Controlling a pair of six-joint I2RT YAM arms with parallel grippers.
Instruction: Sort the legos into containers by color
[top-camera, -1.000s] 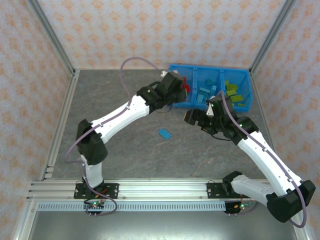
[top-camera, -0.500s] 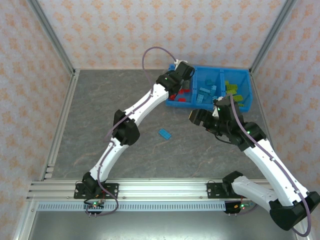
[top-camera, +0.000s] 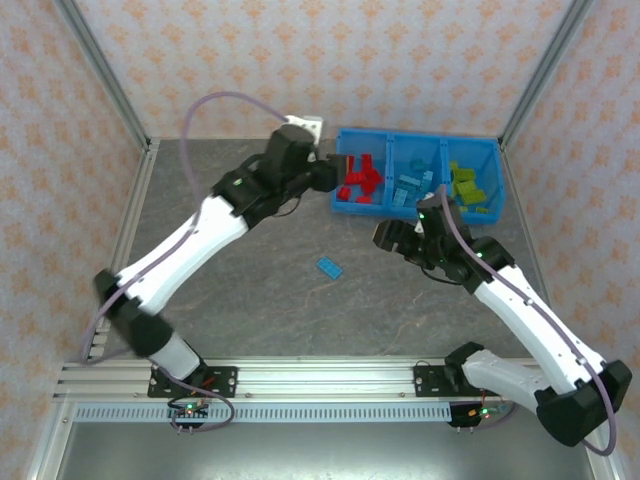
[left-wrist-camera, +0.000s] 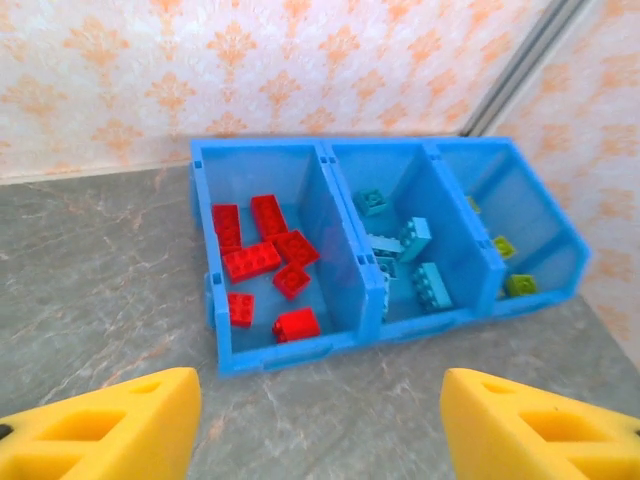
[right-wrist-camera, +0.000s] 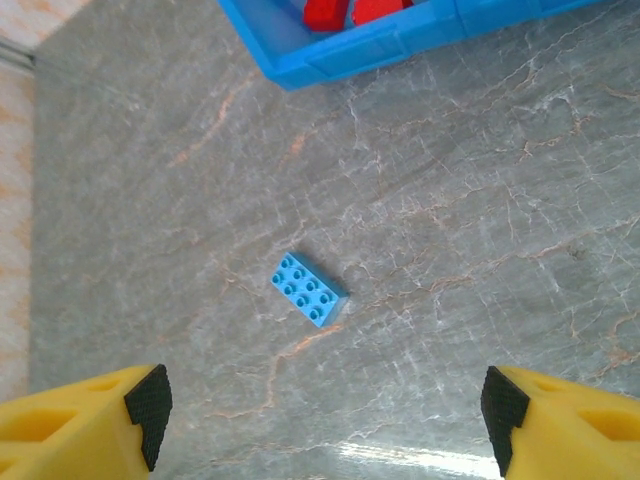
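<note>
One light blue lego (top-camera: 329, 267) lies loose near the middle of the grey worktop (top-camera: 230, 300) in the overhead view, at about 7 o'clock from the blue bin (top-camera: 418, 134). The bin's three containers hold red legos (top-camera: 360, 180), light blue legos (top-camera: 410, 187) and lime green legos (top-camera: 468, 185), so we judge the sorting nearly done. The left gripper (top-camera: 325, 175) hangs just beside the bin's 9 o'clock end. The right gripper (top-camera: 385, 235) hovers at 2 o'clock from the loose lego, well placed to fetch it.

From the left wrist we look into the bin: reds at the 9 o'clock end, blues in the middle, greens at the 3 o'clock end. Its yellow fingers (left-wrist-camera: 100, 430) stand wide apart with nothing between them.

From the right wrist, the loose lego (right-wrist-camera: 309, 289) lies flat, studs up and turned diagonally, at 12 o'clock from the gap between the spread, empty fingers (right-wrist-camera: 80, 420). We think the wrist needs a twist to square the jaws to its long sides.
</note>
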